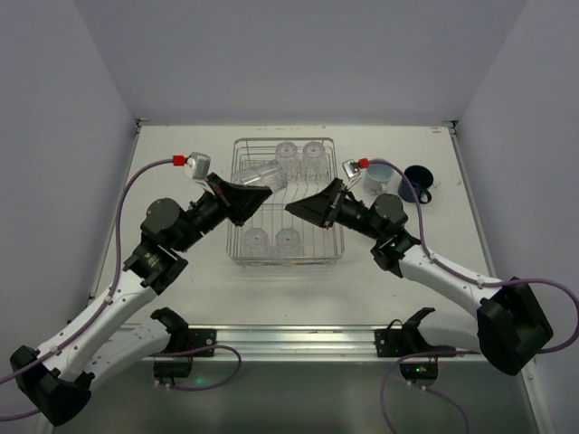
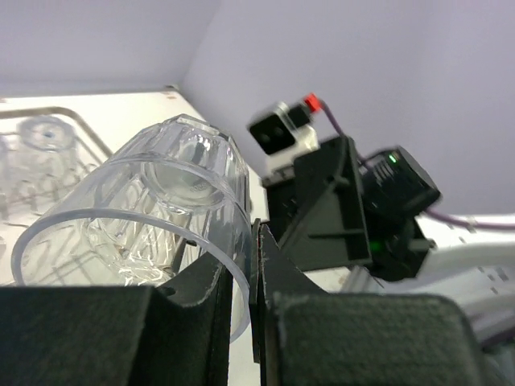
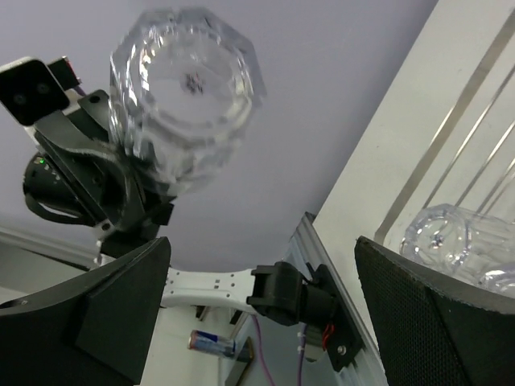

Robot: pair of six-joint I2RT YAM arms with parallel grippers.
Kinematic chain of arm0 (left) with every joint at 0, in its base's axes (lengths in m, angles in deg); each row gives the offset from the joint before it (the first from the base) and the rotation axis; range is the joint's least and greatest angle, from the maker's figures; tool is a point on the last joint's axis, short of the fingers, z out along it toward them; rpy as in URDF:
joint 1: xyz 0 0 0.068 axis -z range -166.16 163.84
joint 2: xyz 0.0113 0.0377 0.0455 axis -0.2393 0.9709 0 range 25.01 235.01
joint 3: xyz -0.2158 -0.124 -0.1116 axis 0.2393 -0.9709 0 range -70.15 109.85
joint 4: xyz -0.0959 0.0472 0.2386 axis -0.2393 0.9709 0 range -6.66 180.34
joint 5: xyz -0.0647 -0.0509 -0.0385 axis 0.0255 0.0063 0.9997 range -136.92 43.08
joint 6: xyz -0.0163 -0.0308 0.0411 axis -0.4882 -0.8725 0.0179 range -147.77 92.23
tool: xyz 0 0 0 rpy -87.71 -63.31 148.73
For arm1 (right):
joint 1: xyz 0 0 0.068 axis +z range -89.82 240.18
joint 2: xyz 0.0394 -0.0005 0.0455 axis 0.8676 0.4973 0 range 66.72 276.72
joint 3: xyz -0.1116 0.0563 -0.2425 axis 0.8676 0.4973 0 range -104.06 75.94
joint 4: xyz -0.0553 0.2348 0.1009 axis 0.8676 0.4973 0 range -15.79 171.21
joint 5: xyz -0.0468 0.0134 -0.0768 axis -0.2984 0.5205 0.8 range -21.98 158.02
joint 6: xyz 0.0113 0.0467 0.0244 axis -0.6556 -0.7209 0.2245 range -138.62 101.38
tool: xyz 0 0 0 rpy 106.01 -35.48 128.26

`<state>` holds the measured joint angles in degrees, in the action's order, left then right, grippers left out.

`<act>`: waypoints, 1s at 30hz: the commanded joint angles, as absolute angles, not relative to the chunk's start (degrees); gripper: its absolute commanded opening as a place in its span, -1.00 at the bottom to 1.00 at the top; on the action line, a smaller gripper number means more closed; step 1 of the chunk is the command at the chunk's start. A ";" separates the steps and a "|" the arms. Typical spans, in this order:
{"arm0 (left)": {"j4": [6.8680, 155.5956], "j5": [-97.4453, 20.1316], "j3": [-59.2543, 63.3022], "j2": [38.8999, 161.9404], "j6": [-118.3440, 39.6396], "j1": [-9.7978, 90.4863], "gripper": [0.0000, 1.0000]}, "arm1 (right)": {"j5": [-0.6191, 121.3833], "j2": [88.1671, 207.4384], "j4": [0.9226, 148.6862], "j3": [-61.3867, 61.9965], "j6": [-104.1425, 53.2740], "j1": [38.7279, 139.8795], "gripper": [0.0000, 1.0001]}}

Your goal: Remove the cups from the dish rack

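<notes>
The silver wire dish rack point(image 1: 331, 204) stands mid-table. My left gripper point(image 1: 261, 190) point(image 2: 253, 235) is shut on the rim wall of a clear ribbed tumbler point(image 1: 258, 174) point(image 2: 153, 205), held tilted on its side above the rack's left half. Facing it from the right, my right gripper point(image 1: 291, 206) point(image 3: 265, 277) is open and holds nothing. The same tumbler point(image 3: 189, 92) shows base-on up and to the left of its fingers. Two clear cups point(image 1: 300, 152) stand at the rack's back, two more point(image 1: 272, 240) at its front. More clear cups point(image 3: 455, 241) lie beside the right finger.
A pale blue-grey cup point(image 1: 378, 176) and a dark blue mug point(image 1: 418, 183) stand on the table right of the rack. The right arm's wrist point(image 2: 346, 209) is close in front of the left gripper. White walls enclose the table on three sides.
</notes>
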<state>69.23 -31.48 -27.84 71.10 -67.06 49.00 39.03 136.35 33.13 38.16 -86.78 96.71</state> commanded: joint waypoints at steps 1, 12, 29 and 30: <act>78.38 -43.64 -20.06 72.56 -59.87 48.91 -1.00 | 41.74 132.21 31.58 40.86 -86.82 94.46 0.98; 112.50 -70.12 6.13 93.64 -45.79 46.28 -1.00 | 47.90 123.06 68.47 33.06 -62.06 92.43 0.98; 120.50 -56.05 14.93 123.97 -42.98 16.66 -1.00 | 50.27 126.13 84.41 27.86 -46.48 93.75 0.98; 121.04 -55.62 15.28 125.28 -42.89 16.22 -1.00 | 50.36 126.31 84.23 27.95 -46.39 93.93 0.98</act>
